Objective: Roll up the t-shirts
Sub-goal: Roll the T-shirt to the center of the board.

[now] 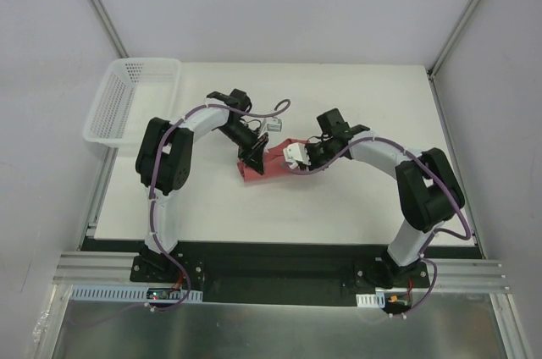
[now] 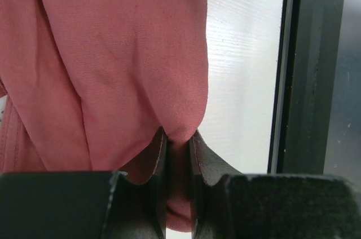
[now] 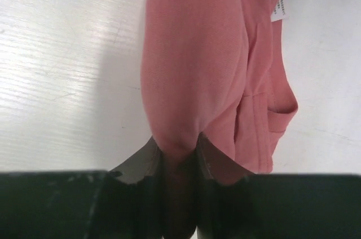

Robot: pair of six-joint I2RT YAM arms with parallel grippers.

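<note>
The salmon-red t-shirt (image 1: 269, 168) lies bunched into a small bundle at the middle of the white table (image 1: 339, 207), between both arms. My left gripper (image 1: 255, 158) is at the bundle's left end, shut on a fold of the t-shirt (image 2: 118, 64), with cloth pinched between its fingers (image 2: 159, 160). My right gripper (image 1: 295, 158) is at the bundle's right end. It is shut on a thick fold of the t-shirt (image 3: 192, 64), and its fingers (image 3: 211, 157) press the fabric on both sides. A white label (image 3: 280, 8) shows near the collar.
A white perforated basket (image 1: 131, 101) sits at the table's far left corner, partly over the edge. A black frame rail (image 2: 307, 70) stands close by in the left wrist view. Metal posts rise at the back corners.
</note>
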